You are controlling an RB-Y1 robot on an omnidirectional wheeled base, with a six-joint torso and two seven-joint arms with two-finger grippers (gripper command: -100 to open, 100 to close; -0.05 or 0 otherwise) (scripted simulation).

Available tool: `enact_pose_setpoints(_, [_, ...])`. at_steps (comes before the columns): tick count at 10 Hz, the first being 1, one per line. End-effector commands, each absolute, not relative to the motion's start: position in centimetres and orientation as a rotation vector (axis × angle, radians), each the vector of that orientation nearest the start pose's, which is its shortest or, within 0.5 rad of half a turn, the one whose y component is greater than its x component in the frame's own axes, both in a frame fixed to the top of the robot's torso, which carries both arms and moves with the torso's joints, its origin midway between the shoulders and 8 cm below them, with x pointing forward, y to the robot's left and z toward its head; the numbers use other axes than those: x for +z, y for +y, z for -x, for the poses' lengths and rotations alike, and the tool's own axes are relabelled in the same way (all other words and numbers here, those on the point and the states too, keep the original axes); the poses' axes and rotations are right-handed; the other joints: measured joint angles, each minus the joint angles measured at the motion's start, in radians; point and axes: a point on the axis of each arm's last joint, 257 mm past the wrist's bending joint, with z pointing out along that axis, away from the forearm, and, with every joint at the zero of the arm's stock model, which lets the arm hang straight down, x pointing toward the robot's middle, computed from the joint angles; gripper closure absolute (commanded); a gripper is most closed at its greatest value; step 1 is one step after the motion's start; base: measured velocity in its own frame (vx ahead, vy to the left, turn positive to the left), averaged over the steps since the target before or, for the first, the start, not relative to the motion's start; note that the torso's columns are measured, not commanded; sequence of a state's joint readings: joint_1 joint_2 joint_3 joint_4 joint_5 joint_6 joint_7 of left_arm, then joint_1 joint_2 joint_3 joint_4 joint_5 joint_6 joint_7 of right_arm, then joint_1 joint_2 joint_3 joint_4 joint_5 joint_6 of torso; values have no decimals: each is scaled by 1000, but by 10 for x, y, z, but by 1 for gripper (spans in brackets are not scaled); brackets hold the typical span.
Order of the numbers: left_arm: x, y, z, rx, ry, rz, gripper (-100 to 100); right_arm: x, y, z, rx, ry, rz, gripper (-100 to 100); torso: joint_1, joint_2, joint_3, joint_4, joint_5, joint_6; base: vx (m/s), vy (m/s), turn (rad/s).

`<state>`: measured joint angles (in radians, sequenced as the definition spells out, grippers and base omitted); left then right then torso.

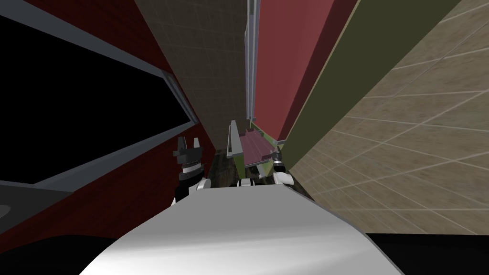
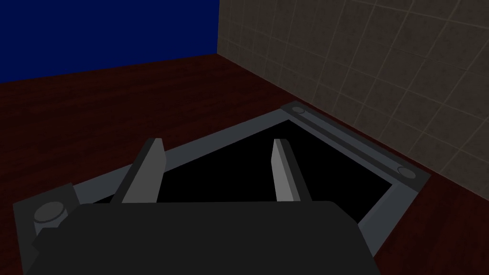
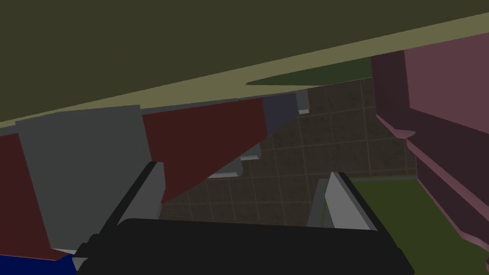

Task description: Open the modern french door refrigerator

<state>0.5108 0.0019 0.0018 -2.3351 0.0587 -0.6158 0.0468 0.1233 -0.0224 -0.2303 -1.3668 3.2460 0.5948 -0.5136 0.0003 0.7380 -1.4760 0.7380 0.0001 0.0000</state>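
**Head view, rolled.** The fridge [image 1: 286, 57] stands close and straight ahead of me, beside a tiled wall [image 1: 210, 62], with the floor [image 1: 420, 143] on its other side. My right claw [image 3: 246, 169] is open with nothing between its fingers. It is held low at the fridge's foot, just beside a pink ribbed panel [image 1: 255, 145]. My left claw [image 1: 188, 142] is likewise open and empty, off to the side, facing a grey-framed window [image 2: 334, 138] in a dark red wall [image 2: 95, 119].

**Hazards, as I judge them.**
- (a) With the right claw empty, a pull now moves nothing. Closing on the panel's smooth edge rather than on the grey bar [image 1: 232, 138] would likely let the fingers slide off.
- (b) The panel appears to stand out toward me. Further travel could bring it against my right forearm or the left claw, since both sit near its path.
- (c) I cannot tell whether the panel is a door or a drawer, so a pull in the wrong direction may jam it.

**Appearance of the fridge.** The front is flat and pinkish red, with a long thin grey strip [image 1: 250, 57] running up it, probably a seam or handle. The flank [image 1: 344, 71] is olive. In the right wrist view, pink stepped ledges [image 3: 444, 143] lie beyond the fingers above a green surface [image 3: 406, 224]. I take these for inner shelving, which suggests the fridge is partly open.
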Motion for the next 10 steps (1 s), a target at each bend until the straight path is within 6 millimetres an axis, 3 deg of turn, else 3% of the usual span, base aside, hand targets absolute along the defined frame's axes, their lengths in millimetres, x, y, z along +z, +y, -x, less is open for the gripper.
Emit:
enact_pose_setpoints(1, [65,282,-308,-1411,452,574,0,-226,-333,-481,-1179,1128,718,-100,-4,4,2,1,-1,-1,-142,-82,449])
enact_pose_setpoints(3, [65,282,-308,-1410,452,574,0,-229,-315,-483,-1112,1138,691,-100,0,0,1,0,0,1,-51,-20,45])
enact_pose_setpoints(7, [65,282,-308,-1410,452,574,0,-228,-331,-481,-1082,1186,591,-100,-1,-1,-1,0,0,0,12,7,-3])
enact_pose_setpoints(8, [65,282,-308,-1410,452,574,0,-215,-321,-494,-1101,1111,631,-100,-1,1,0,0,0,0,-115,-48,247])
enact_pose_setpoints(10, [65,282,-308,-1411,452,574,0,-226,-313,-494,-1062,1121,641,-100,-3,6,4,2,-1,0,-105,-54,303])
